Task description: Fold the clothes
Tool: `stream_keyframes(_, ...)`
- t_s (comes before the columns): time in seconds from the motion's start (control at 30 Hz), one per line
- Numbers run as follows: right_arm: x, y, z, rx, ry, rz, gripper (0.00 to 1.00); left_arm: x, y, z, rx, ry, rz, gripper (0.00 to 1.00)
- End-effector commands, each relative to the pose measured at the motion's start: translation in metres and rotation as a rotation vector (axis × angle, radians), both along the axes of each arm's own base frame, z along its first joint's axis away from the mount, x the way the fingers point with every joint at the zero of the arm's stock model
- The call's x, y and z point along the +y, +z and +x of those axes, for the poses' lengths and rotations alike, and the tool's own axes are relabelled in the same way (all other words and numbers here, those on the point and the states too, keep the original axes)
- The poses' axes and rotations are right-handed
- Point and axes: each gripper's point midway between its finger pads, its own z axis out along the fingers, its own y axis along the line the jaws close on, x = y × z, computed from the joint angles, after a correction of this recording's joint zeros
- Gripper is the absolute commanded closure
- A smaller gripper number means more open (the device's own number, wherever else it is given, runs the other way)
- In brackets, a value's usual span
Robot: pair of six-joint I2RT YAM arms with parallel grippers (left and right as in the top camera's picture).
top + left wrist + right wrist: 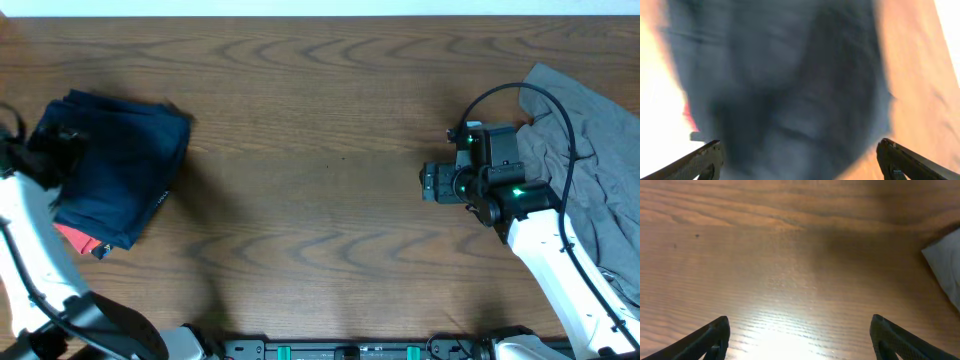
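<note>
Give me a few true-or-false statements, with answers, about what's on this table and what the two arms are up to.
1. The navy garment lies at the robot's left end of the table. True.
2. The right gripper is clutching the grey garment. False: it is open over bare wood, with the grey garment off to its side.
3. A red item peeks out from under the navy garment. True.
4. The two garments are piled together. False: they lie at opposite ends of the table.
5. The left gripper is open above the navy garment. True.
</note>
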Motion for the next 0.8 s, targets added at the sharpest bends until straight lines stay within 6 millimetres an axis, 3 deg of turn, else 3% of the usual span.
stream_keyframes(0.0, 0.009, 0.008, 0.005, -0.023, 0.031, 0.063, 0.09, -0.057, 0.011, 0.027, -0.047, -0.244, 0.012, 0.02)
stream_keyframes(0.13, 0.021, 0.013, 0.011, -0.046, 0.053, 0.128, 0.06, -0.131, 0.008, 0.050, -0.041, -0.555, 0.076, 0.02)
stream_keyframes(0.23, 0.003, 0.010, 0.016, -0.050, -0.007, 0.085, 0.01, -0.190, 0.000, 0.048, 0.001, -0.731, 0.066, 0.02)
stream_keyframes(0.3, -0.012, 0.008, 0.016, -0.030, -0.084, 0.094, 0.01, -0.214, -0.010, 0.035, 0.075, -0.796, 0.080, 0.02)
stream_keyframes(0.43, -0.043, 0.000, 0.000, 0.079, -0.239, 0.119, 0.01, -0.231, -0.026, -0.007, 0.281, -0.868, 0.122, 0.02)
stream_keyframes(0.57, -0.064, 0.000, -0.026, 0.154, -0.305, 0.108, 0.04, -0.232, -0.029, -0.048, 0.440, -0.908, 0.119, 0.02)
stream_keyframes(0.67, -0.069, 0.012, -0.041, 0.140, -0.282, 0.086, 0.11, -0.236, -0.022, -0.067, 0.424, -0.931, 0.128, 0.02)
stream_keyframes(0.77, -0.071, 0.034, -0.050, 0.061, -0.288, 0.076, 0.11, -0.240, -0.010, -0.079, 0.289, -0.945, 0.175, 0.02)
